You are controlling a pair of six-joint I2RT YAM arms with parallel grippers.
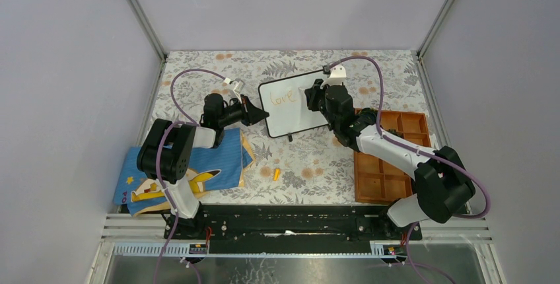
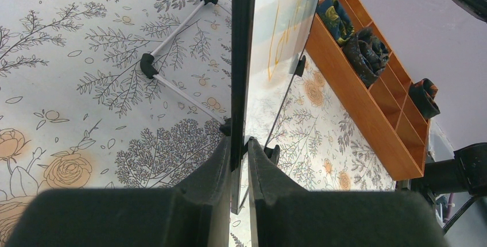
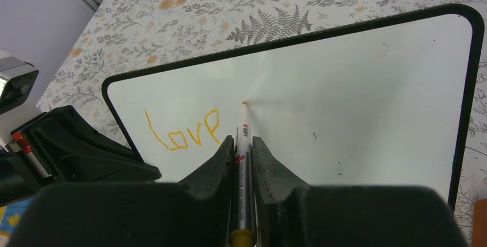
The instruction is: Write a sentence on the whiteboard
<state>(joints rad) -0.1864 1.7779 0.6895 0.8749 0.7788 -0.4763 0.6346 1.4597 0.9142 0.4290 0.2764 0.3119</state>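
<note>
One whiteboard (image 1: 287,115), long axis left-right

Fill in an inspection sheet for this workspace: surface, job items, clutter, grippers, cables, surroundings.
Surface: table under a floral-print cover.
Job's things: whiteboard propped at a tilt; orange word "love" written on it, nothing after it yet; marker with its tip at the board.
Clutter: blue cartoon cloth near the left arm; small orange piece on the table; wooden tray, with dark bundles in some compartments.
Grippers: left gripper shut on the whiteboard's edge; right gripper shut on the marker.
Cables: purple cables loop above both arms, clear of the board.
Surroundings: grey walls with metal corner posts.
</note>
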